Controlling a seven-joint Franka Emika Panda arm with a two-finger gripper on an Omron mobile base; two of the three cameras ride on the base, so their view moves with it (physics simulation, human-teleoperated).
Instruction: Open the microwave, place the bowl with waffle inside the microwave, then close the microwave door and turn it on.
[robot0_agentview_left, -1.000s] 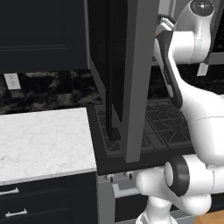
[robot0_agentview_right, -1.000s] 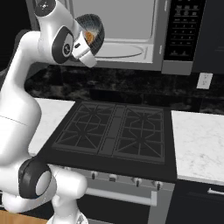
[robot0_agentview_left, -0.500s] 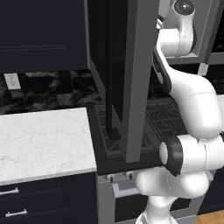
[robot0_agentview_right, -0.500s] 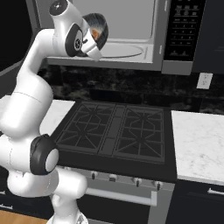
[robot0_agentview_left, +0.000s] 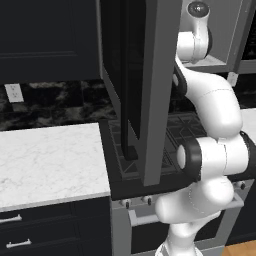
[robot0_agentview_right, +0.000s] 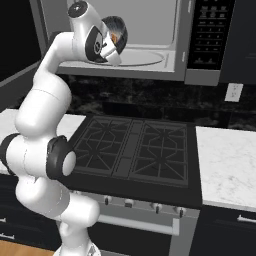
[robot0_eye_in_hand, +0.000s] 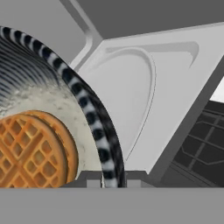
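Left base view: white marble counter (robot0_agentview_left: 50, 160) on the left, dark drawers below it. Microwave door (robot0_agentview_left: 150, 90) is swung wide open toward the camera, seen edge-on; its black vertical handle (robot0_agentview_left: 131, 100) faces left. The door hangs over the black stove (robot0_agentview_left: 175, 135) and hides part of it. Arm rises at right, wrist up at the open microwave (robot0_agentview_left: 225, 35) cavity.

Right base view: arm at left, bent up and over the stove (robot0_agentview_right: 135, 150). Gripper (robot0_agentview_right: 114, 50) sits at the left front of the microwave (robot0_agentview_right: 150, 30) opening, level with the cavity floor. Bowl (robot0_agentview_right: 116, 34) is in the grip, tilted, mouth facing the camera side, at the threshold of the cavity rather than set down. Waffle (robot0_agentview_right: 115, 37) shows as an orange patch inside it. White turntable (robot0_agentview_right: 145, 57) lies just right of the bowl. Control panel (robot0_agentview_right: 207, 35) is at the right end of the microwave; wall outlet (robot0_agentview_right: 232, 92) below it, marble counter (robot0_agentview_right: 225, 165) right of the stove.

Hand view: waffle (robot0_eye_in_hand: 30, 148) at lower left, resting against the bowl's (robot0_eye_in_hand: 83, 100) pale inside. The bowl's rim arcs down to the fingertips (robot0_eye_in_hand: 113, 178), jaws clenched on that rim. Right of the rim: turntable (robot0_eye_in_hand: 127, 100) and light grey cavity floor, then stove grate (robot0_eye_in_hand: 197, 148) at far right.
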